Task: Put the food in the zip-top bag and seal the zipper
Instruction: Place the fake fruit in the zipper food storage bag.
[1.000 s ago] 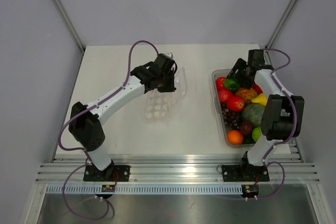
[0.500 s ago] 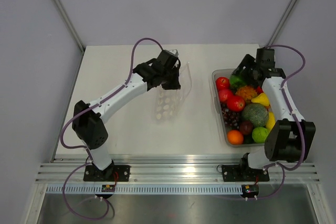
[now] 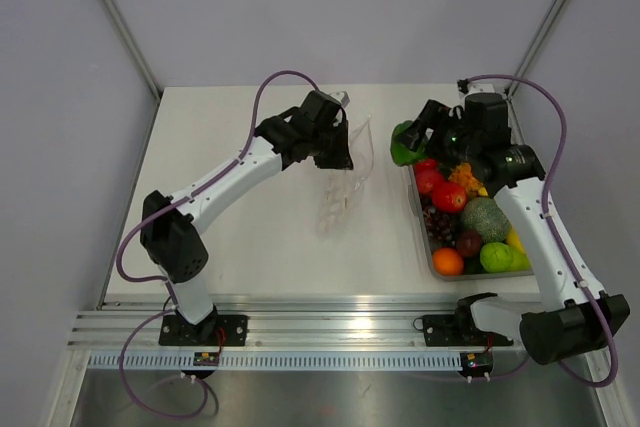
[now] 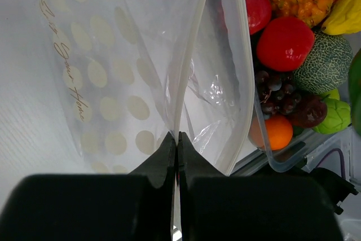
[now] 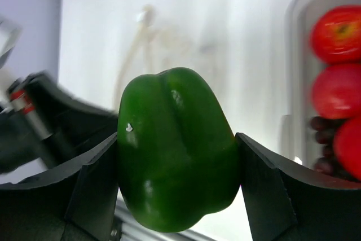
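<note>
Zip-top bag (image 4: 113, 83) looks thin, floppy and slick, so it is best taken by the stiffer strip at its mouth. The left gripper (image 4: 177, 139) is pinched tight on what seems one lip there, and the bag dangles over the table (image 3: 250, 237). Right gripper (image 3: 425, 135), arm reached inward, clamps a light, smooth green pepper (image 5: 175, 150) by its sides, between tray (image 3: 414, 202) and bag.

Left arm (image 3: 225, 182), right arm (image 3: 545, 232): white tube links, bulky black joint housings. Purple cable (image 3: 272, 80) looped along each, slack near base. Black base plates (image 3: 205, 330) bolted down; small tag (image 3: 208, 357) with red and yellow marks beneath. Left gripper (image 4: 176, 137): matte black, wedge fingers tapering to thin tips. Right gripper (image 5: 177, 156): black, broad angled finger blocks.
</note>
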Robot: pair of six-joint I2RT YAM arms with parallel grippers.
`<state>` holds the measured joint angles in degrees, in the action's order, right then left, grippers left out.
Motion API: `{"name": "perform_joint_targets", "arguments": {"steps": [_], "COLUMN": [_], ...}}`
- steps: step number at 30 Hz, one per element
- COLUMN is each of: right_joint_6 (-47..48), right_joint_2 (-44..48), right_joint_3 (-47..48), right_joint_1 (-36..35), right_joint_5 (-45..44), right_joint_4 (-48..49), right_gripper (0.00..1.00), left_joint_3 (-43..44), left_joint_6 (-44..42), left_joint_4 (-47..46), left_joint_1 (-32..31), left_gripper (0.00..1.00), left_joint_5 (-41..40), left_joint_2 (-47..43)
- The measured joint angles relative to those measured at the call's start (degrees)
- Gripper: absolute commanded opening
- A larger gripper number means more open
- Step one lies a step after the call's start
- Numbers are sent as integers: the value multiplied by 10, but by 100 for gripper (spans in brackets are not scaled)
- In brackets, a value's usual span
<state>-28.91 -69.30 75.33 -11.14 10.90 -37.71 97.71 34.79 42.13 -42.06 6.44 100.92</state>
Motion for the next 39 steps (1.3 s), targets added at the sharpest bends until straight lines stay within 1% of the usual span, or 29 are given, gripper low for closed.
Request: {"name": "perform_joint_targets", "arguments": {"steps": [5,10,17,23,31,34,36,39], "right_joint_6": [-31,-52,-78,-87,-92,-95,-100,-106], "right_joint_2": [-6,-37,-72,-88,-102,-116,-132,-152], "right_joint_3": [6,13,-10,-38,-42,-41,-41,-41], "right_joint_1": [-93,-139,-146,-145,-144,-144,-144,-144], "right_joint_5": [15,23,20,-10,-43,-59,-63,-76], "right_joint_4": [6,28,70,76,78,78,78,78], "right_gripper": [36,36,35,35,35,36,36,39], "left_joint_3": [0,0,0,-4,-23,-27,-27,-27], "left_joint_6": [0,0,2,4,11,17,23,30], "left_joint_4": [-2,-2,-2,-5,-27,-33,-56,-71], "left_joint_1": [0,0,3,11,21,22,19,15], "left_gripper": [0,0,0,0,0,0,0,0], "left_joint_5": [14,23,33,50,89,115,140,168], "left_joint_2": [6,6,6,5,-1,-5,-9,-23]}}
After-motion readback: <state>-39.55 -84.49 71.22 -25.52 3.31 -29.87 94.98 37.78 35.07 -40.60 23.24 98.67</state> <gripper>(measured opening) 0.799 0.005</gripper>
